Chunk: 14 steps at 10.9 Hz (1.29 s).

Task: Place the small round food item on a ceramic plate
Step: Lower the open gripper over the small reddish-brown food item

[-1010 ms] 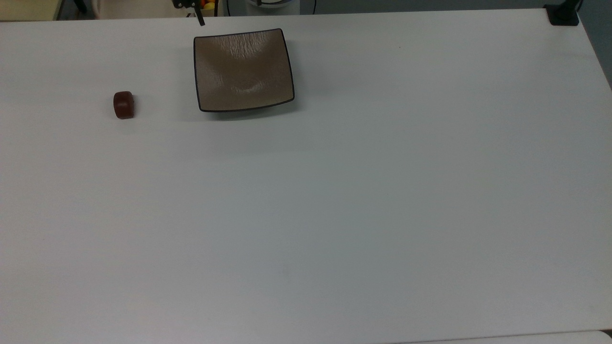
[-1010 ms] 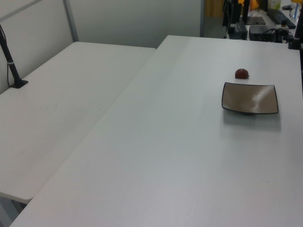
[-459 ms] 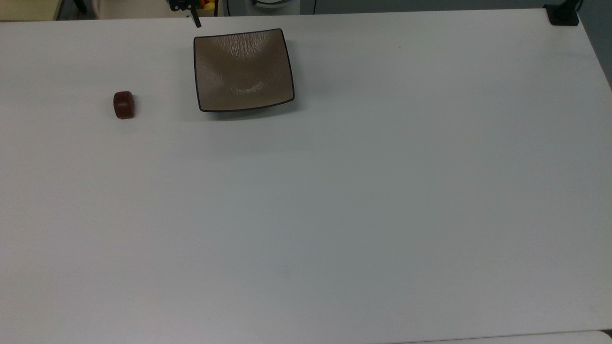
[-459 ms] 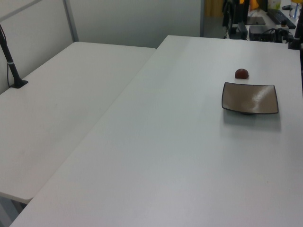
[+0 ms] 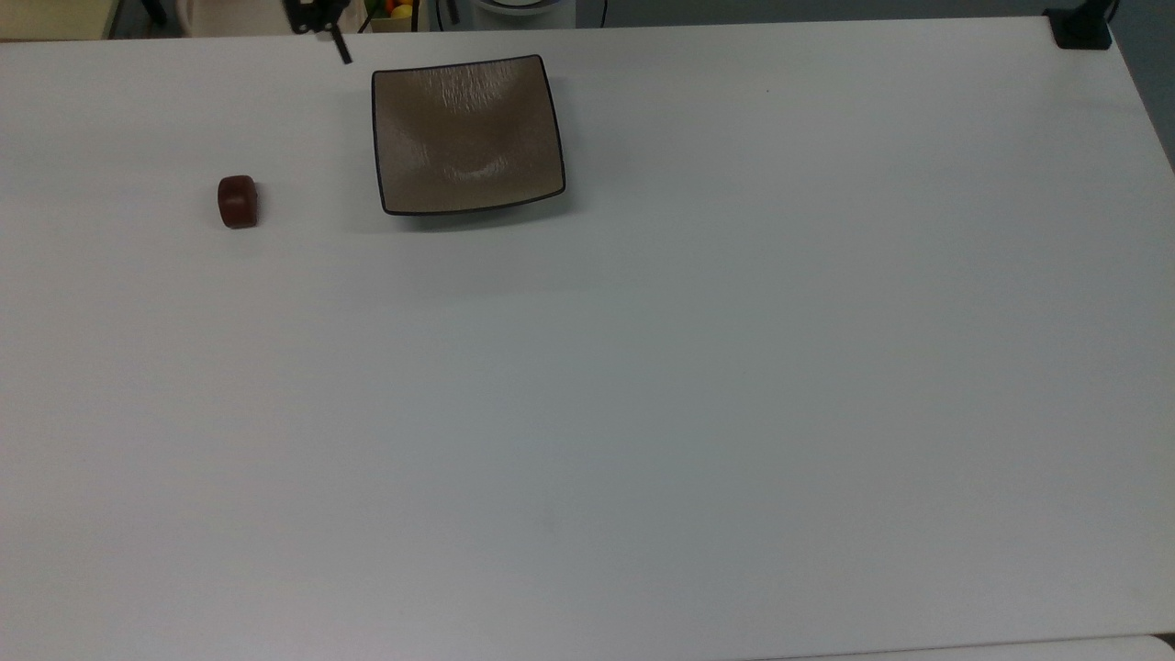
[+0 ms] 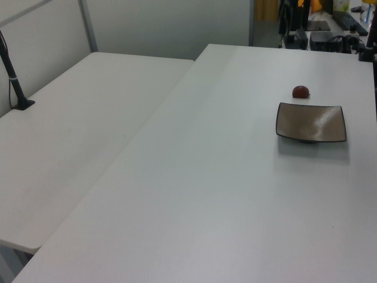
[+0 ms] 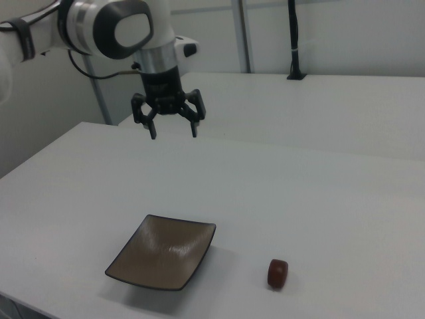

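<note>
Reddish-brown food (image 5: 238, 201) unmoved on table (image 5: 643, 367), apart from plate (image 5: 467, 134). Gripper (image 7: 169, 125), fingers spread and empty, has shifted toward the top view's left since earlier.

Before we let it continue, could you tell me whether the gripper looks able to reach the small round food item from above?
Probably yes: the small round food item lies alone on bare table, apart from the plate; the open gripper hangs high.

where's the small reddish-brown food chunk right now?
The small glossy reddish-brown food chunk sits on the white table, apart from the square beige ceramic plate: toward the top view's left of the plate, toward the right view's right of it.
</note>
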Each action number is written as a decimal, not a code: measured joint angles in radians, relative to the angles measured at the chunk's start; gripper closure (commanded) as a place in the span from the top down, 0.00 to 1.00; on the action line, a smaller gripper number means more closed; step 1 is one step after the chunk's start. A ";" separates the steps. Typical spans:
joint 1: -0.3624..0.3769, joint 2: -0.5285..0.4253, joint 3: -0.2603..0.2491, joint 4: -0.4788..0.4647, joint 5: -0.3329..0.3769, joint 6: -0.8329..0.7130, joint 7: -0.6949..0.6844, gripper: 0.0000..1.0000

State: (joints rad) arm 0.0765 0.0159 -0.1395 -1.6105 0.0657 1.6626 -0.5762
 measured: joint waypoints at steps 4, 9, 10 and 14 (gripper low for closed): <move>-0.078 0.059 -0.049 0.000 0.000 0.102 -0.073 1.00; -0.163 0.171 -0.052 -0.012 0.000 0.176 -0.134 1.00; -0.175 0.181 -0.052 -0.029 0.000 0.201 -0.136 1.00; -0.198 0.206 -0.053 -0.139 -0.018 0.308 -0.135 1.00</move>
State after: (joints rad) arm -0.1219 0.2221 -0.1921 -1.7498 0.0476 1.9708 -0.7108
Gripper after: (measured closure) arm 0.000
